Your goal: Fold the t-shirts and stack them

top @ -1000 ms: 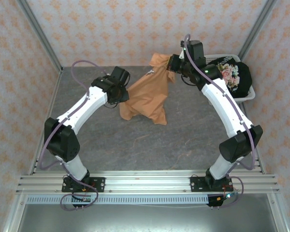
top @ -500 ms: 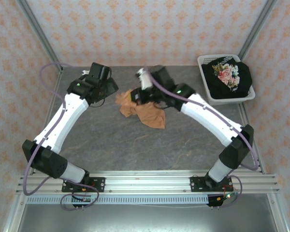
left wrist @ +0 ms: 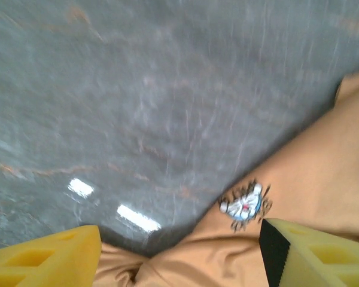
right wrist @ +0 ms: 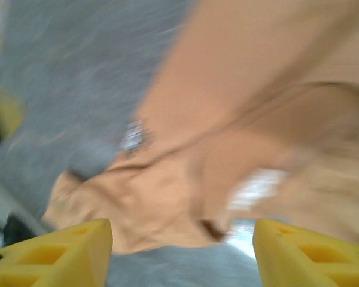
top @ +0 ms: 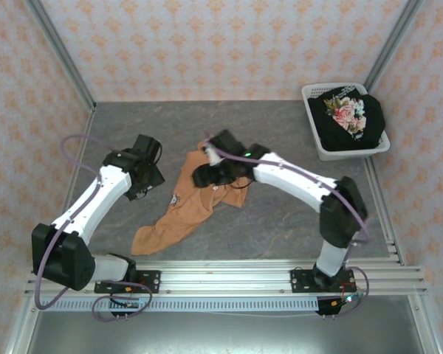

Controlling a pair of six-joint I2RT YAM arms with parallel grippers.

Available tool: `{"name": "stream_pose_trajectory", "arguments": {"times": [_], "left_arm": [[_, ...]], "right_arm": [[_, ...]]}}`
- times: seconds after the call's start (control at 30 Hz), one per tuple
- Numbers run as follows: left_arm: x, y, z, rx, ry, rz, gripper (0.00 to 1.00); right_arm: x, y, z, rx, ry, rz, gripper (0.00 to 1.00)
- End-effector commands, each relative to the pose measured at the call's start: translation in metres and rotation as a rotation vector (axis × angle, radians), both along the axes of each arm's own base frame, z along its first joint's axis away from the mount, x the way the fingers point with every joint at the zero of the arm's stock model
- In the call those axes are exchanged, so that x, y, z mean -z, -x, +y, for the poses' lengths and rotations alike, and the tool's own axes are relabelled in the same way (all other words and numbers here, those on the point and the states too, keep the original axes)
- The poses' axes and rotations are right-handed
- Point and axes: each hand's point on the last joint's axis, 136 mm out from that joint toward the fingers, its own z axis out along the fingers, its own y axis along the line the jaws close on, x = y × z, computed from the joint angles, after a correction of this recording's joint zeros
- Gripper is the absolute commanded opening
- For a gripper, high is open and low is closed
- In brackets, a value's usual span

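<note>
The left fingers (left wrist: pixel 42 257) stand wide apart, gripping nothing, over the bench (left wrist: pixel 137 89) at the edge of the orange tee (left wrist: pixel 323 173). The right fingers (right wrist: pixel 311 254) gape equally wide above its rumpled cloth. The tee sprawls crumpled mid-bench, its print showing. The black tee (top: pixel 351 118) sits in the basket (top: pixel 354 150).

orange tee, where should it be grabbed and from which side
Probably the lower-left end of the orange tee, pinched from above by the left tool, coming from the left. That end lies flat and free on the table, while the far end is bunched by the right tool.
</note>
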Motion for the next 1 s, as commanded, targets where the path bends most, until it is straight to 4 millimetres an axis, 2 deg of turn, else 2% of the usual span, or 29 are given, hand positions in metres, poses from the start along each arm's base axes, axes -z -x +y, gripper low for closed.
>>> {"name": "stream_pose_trajectory", "arguments": {"times": [0.0, 0.03, 0.1, 0.23, 0.33, 0.4, 0.5, 0.53, 0.6, 0.63, 0.67, 0.73, 0.8, 0.87, 0.97], "left_arm": [[0.004, -0.011, -0.052, 0.278, 0.042, -0.022, 0.71], [0.003, -0.014, -0.064, 0.346, 0.013, -0.029, 0.71], [0.005, -0.024, -0.09, 0.44, -0.008, -0.04, 0.71], [0.016, -0.046, -0.136, 0.573, -0.052, -0.043, 0.71], [0.031, -0.054, -0.158, 0.65, -0.109, -0.009, 0.71], [0.04, -0.059, -0.165, 0.68, -0.149, 0.006, 0.71], [0.053, -0.068, -0.166, 0.687, -0.209, 0.024, 0.7], [0.056, -0.072, -0.16, 0.673, -0.254, 0.027, 0.68], [0.062, -0.079, -0.146, 0.648, -0.355, 0.052, 0.56], [0.062, -0.083, -0.141, 0.635, -0.387, 0.049, 0.45], [0.061, -0.085, -0.139, 0.624, -0.394, 0.042, 0.32], [0.055, -0.09, -0.139, 0.614, -0.385, 0.015, 0.15], [0.042, -0.095, -0.137, 0.602, -0.388, -0.016, 0.03], [0.014, -0.098, -0.134, 0.568, -0.357, -0.09, 0.0], [-0.004, -0.099, -0.119, 0.501, -0.306, -0.122, 0.0]], "right_arm": [[0.038, -0.02, -0.076, 0.32, 0.149, 0.082, 0.61], [0.05, -0.019, -0.085, 0.342, 0.165, 0.119, 0.6], [0.07, -0.018, -0.09, 0.372, 0.152, 0.193, 0.6], [0.096, -0.024, -0.083, 0.403, 0.137, 0.27, 0.61], [0.112, -0.031, -0.079, 0.432, 0.136, 0.311, 0.59], [0.123, -0.032, -0.079, 0.448, 0.154, 0.341, 0.55], [0.14, -0.033, -0.08, 0.468, 0.169, 0.381, 0.44], [0.143, -0.034, -0.083, 0.481, 0.176, 0.386, 0.33], [0.142, -0.036, -0.09, 0.51, 0.194, 0.373, 0.1], [0.14, -0.037, -0.095, 0.523, 0.209, 0.359, 0.02], [0.137, -0.038, -0.099, 0.532, 0.218, 0.347, 0.0], [0.134, -0.038, -0.108, 0.543, 0.242, 0.333, 0.0], [0.129, -0.039, -0.121, 0.567, 0.279, 0.316, 0.0], [0.124, -0.041, -0.138, 0.6, 0.307, 0.294, 0.0], [0.116, -0.046, -0.161, 0.645, 0.325, 0.282, 0.0]]}}
